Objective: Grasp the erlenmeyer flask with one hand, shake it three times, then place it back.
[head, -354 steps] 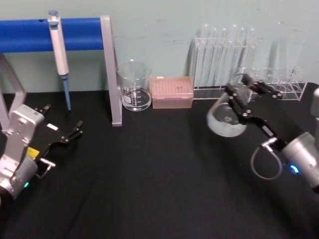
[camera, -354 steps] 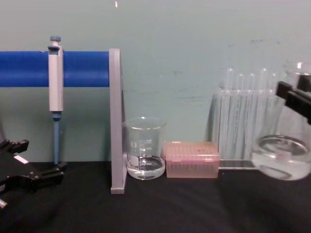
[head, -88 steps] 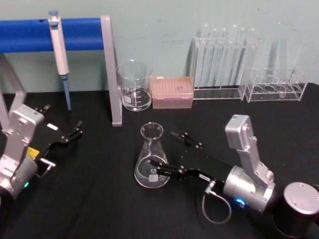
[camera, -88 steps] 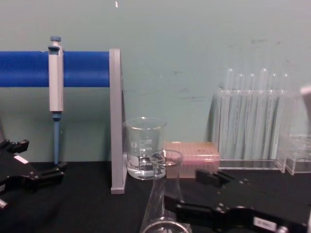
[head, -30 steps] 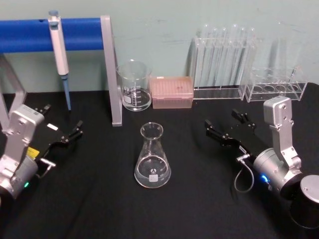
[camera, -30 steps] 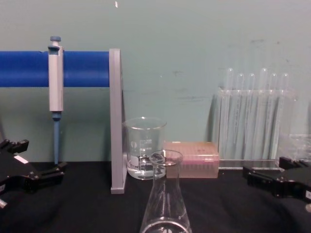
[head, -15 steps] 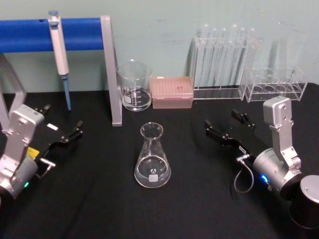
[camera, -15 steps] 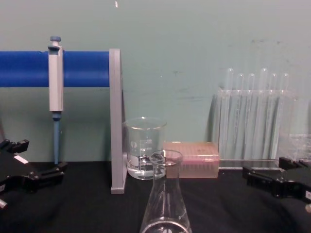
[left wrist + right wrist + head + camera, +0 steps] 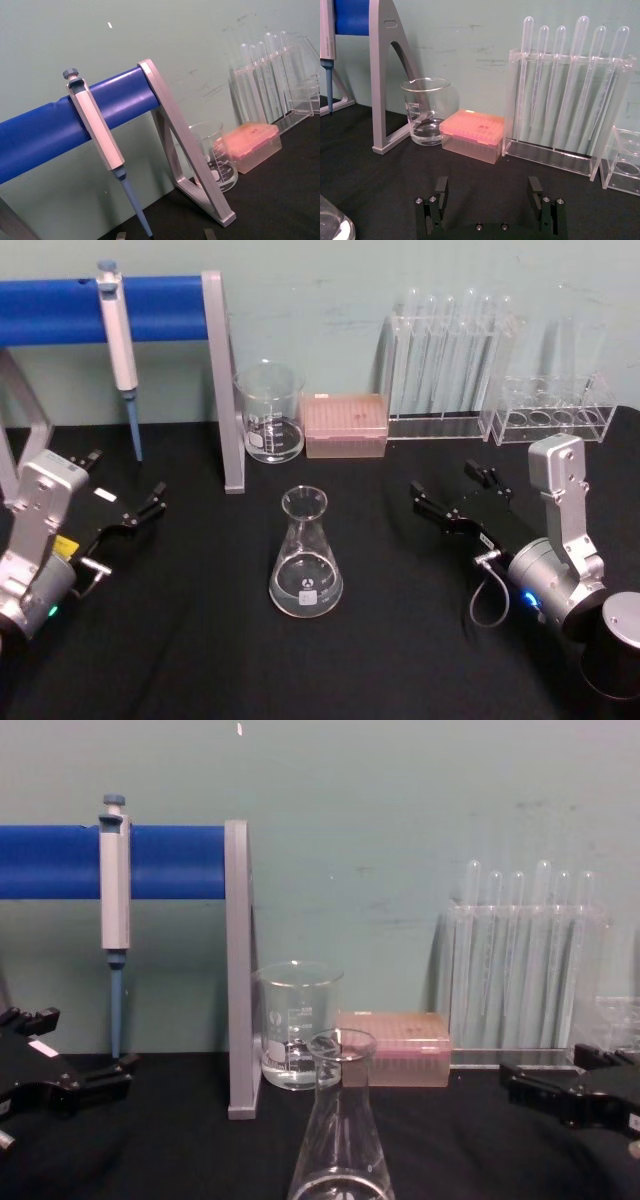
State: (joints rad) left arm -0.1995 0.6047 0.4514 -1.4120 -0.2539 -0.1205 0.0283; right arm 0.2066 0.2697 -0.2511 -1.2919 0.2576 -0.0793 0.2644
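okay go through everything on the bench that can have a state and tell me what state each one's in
erlenmeyer flask: upright on the table, free, a little liquid inside
right gripper: open, empty, apart from the flask
left gripper: open, empty, parked at the left
beaker: upright, a little liquid inside
pipette: hanging on the blue bar

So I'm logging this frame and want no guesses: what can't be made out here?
- Flask: its base is cut off by the chest view's bottom edge, so the liquid level can't be read there.
- Flask's printed mark: too small to read in the head view.
- Beaker graduations: too small to read.
- Left gripper: one finger cut by the chest view's left edge.
- Right gripper is open and holds nothing.
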